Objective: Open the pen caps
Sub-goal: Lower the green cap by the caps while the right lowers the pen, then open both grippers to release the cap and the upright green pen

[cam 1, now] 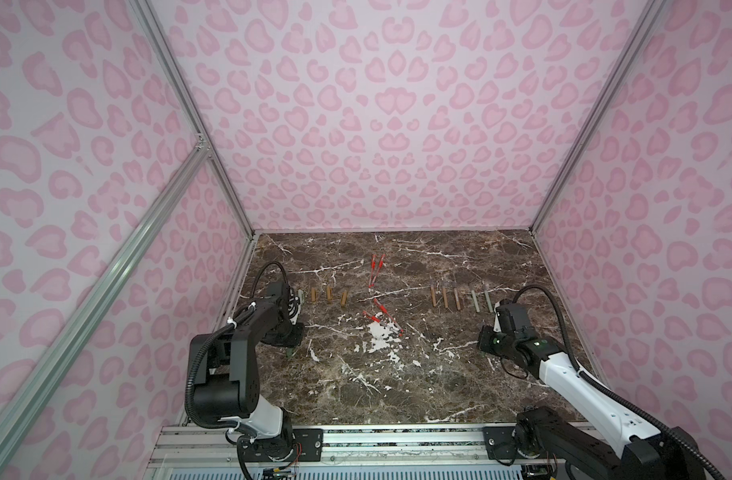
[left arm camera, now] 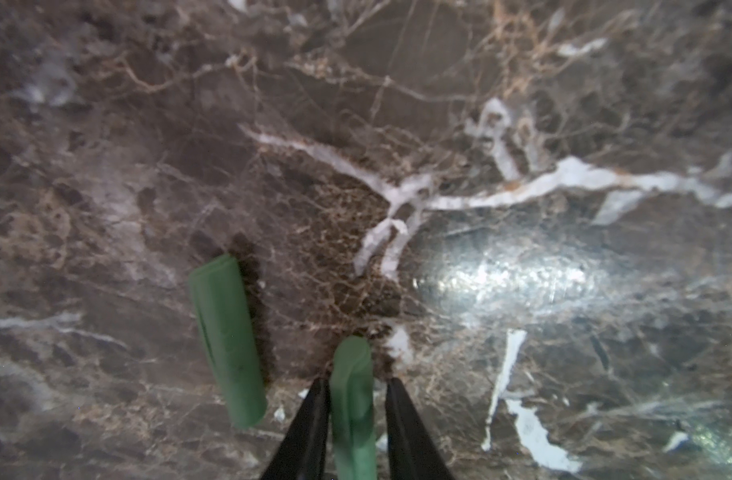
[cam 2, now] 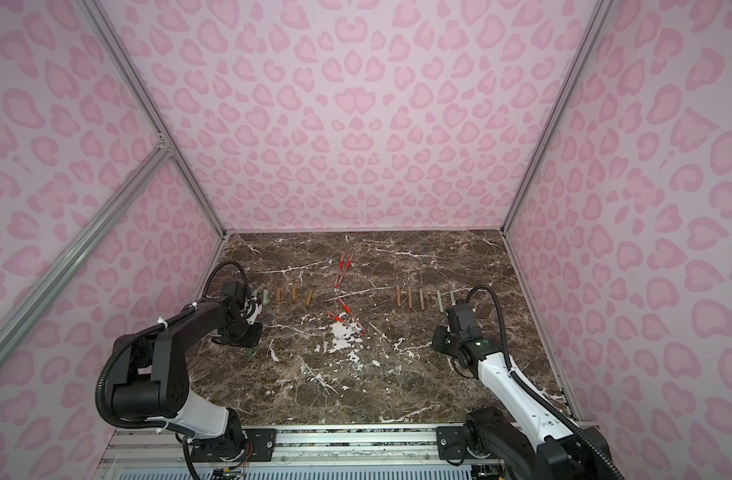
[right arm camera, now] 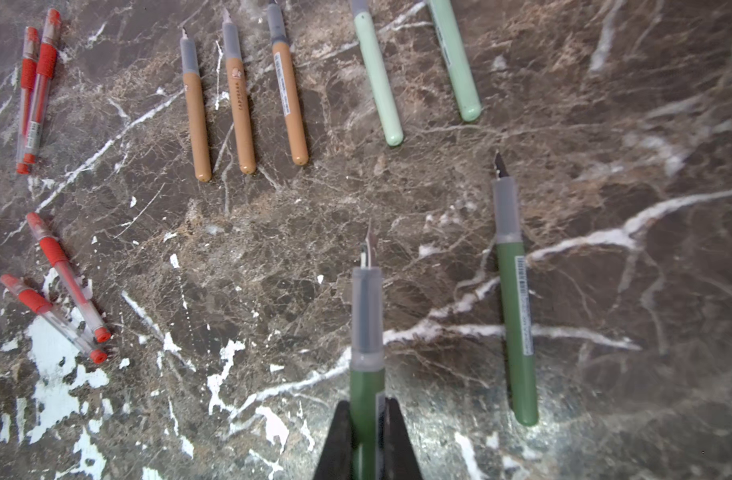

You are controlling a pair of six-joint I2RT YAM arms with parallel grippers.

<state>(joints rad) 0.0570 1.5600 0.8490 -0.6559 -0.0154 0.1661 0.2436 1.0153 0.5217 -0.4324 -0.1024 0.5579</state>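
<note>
1. Left gripper [left arm camera: 356, 399]: a dark green cap [left arm camera: 353, 407] stands between the fingers with slight gaps on both sides; clamping cannot be confirmed.
2. A second dark green cap [left arm camera: 227, 340] lies on the marble table [left arm camera: 439, 104], just beside the first, at its 10 o'clock in the left wrist view.
3. Right gripper [right arm camera: 366, 440]: jaws clamped on a dark green pen barrel [right arm camera: 367, 332] (nib exposed, uncapped).
4. Another dark green barrel [right arm camera: 516, 299] lies at its 2 o'clock.
5. Three tan caps [cam 1: 329, 296] sit in a row at 1 o'clock from the left arm in both top views.
</note>
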